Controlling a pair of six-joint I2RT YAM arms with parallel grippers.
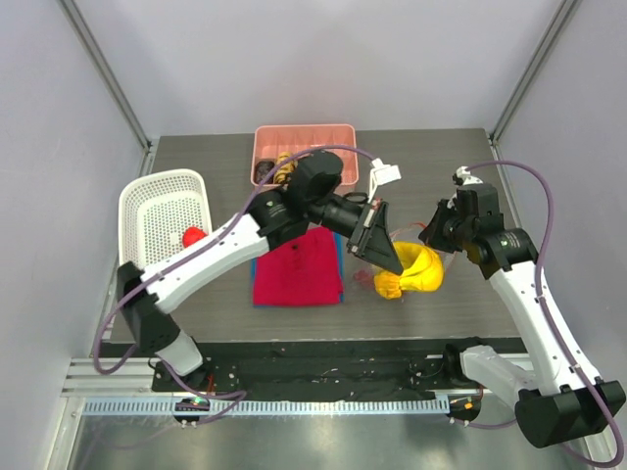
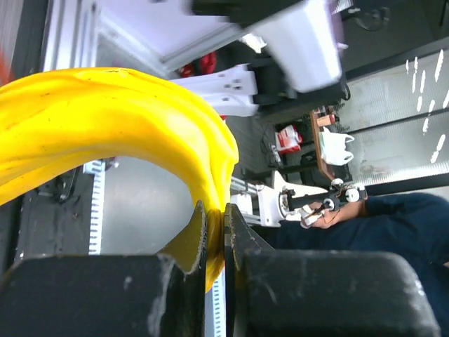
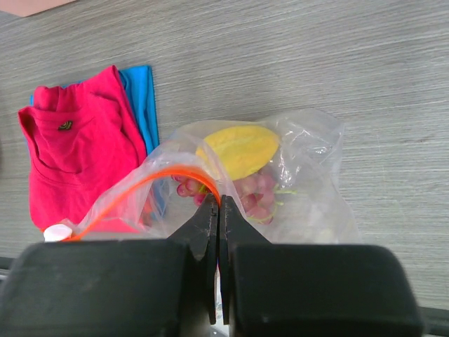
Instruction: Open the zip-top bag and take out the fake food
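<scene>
Zip-top bag [image 3: 309, 182]: on the bench [image 3: 316, 63], right of centre, just right of the folded red shirt [image 3: 77, 154] and the blue cloth [image 3: 142, 105] under it. Its lower part rests on the bench. The mouth is raised, and the orange zip strip [image 3: 140, 184] arcs up to the right fingers [image 3: 200, 226], which are pressed together on it.

Inside the bag, seen through the film: a yellow piece [image 3: 238, 151] and some pink pieces [image 3: 256, 193], type unclear.

Banana [image 2: 105, 119]: pinched near one end by the left fingers [image 2: 242, 242], which are closed tight on the yellow plastic. It cannot be told whether the banana is clear of the bag's mouth.

Small red fruit [image 1: 194, 236]: in the white basket [image 1: 147, 196], far left, well apart from the bag.

Handling, as a judgement:
- The bag is light, limp and crinkly, and the film is likely slippery.
- The zip strip is its stiffest part and the sensible place to hold. A pinch on bare film would probably slide or bunch.
- The banana looks light and smooth. Its curve could let it swivel in a two-point pinch, so a hold across the thick middle would be steadier than one at the end.

Pose:
- Left arm [image 1: 211, 255] reaches from its near-left base diagonally over the shirt. The wrist is pitched so that its camera sees the room rather than the bench.
- Right arm [image 1: 534, 294] rises from the near-right base with the elbow out to the right. The forearm folds back toward centre and the fingers point down onto the bag's mouth.
</scene>
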